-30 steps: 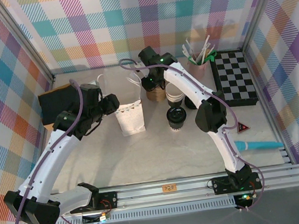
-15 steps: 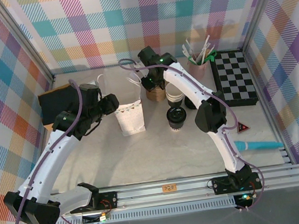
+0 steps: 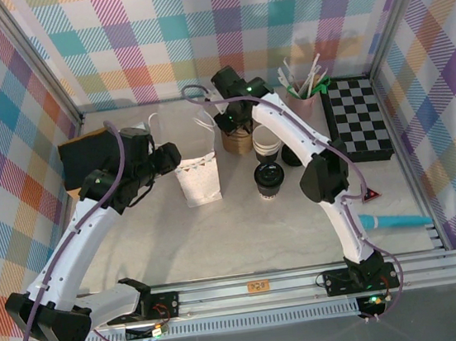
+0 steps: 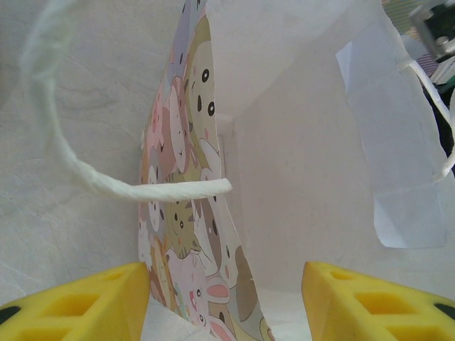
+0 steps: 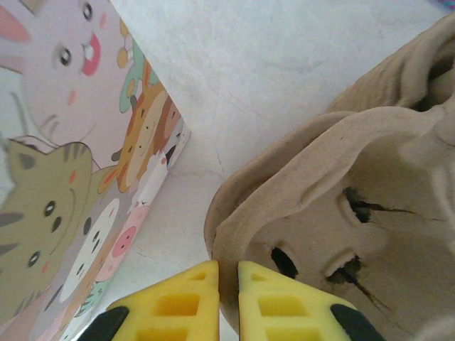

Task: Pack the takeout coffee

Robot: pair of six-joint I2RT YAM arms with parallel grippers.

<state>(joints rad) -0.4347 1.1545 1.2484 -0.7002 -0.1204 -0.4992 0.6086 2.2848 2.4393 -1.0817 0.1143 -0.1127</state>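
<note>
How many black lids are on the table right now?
2. One sits on the takeout coffee. A loose black lid lies just right of the stack of white cups, partly behind the right arm. More may be hidden under the arms.

Takeout coffee point(image 3: 268, 179): one small paper cup with a dark body and a round black lid seated on top. It stood upright and free-standing on the table point(image 3: 219, 230), about mid-table. It sat just right of the white paper bag point(image 3: 199, 182), with a gap between. The stack of white cups point(image 3: 266, 144) was right behind it; contact couldn't be told.
</note>
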